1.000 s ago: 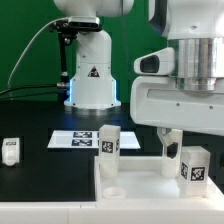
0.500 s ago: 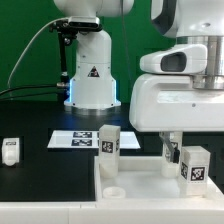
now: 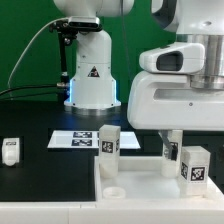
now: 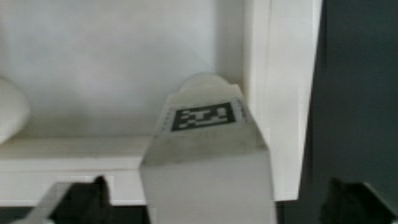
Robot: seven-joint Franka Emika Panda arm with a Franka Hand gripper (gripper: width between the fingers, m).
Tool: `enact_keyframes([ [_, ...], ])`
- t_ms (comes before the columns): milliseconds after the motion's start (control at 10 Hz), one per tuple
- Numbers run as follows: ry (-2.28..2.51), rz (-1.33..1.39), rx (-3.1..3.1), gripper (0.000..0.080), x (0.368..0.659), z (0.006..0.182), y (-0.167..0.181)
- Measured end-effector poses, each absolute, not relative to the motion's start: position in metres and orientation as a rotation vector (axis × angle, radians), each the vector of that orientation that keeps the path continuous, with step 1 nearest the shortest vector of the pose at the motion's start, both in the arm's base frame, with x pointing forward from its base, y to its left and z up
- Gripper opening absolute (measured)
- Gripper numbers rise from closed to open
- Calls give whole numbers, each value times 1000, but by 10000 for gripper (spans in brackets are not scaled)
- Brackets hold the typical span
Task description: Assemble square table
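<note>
Hung spread and empty, gripper (image 3: 172, 148) right above the upright leg (image 3: 192, 163) on the tabletop slab (image 3: 135, 185) at the exterior view's right; long axis vertical.

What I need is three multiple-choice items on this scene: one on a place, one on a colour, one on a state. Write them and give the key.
1. Where is the loose leg that is off the slab?
A on the marker board
B on the black table, at the exterior view's left
C on top of another leg

2. What colour is the backdrop?
A green
B red
C yellow

3. The corner leg on the slab is:
A lying flat
B hanging in the air
C standing upright

Key:
B, it lies alone near the left edge.
A, green fills the background.
C, its long side is vertical.
</note>
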State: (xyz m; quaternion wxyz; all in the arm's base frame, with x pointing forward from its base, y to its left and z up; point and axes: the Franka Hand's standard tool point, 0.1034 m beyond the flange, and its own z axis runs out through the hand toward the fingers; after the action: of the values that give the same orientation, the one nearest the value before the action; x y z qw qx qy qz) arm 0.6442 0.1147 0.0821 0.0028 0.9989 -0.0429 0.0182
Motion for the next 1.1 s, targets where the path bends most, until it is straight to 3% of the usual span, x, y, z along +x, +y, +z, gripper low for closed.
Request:
enact_keyframes([
  [200,-315,58,3122,283,644,82,115],
  [500,-604,60,3082,284,644,82,114],
  [1100,-1980,27,2563,285,641,80,105],
])
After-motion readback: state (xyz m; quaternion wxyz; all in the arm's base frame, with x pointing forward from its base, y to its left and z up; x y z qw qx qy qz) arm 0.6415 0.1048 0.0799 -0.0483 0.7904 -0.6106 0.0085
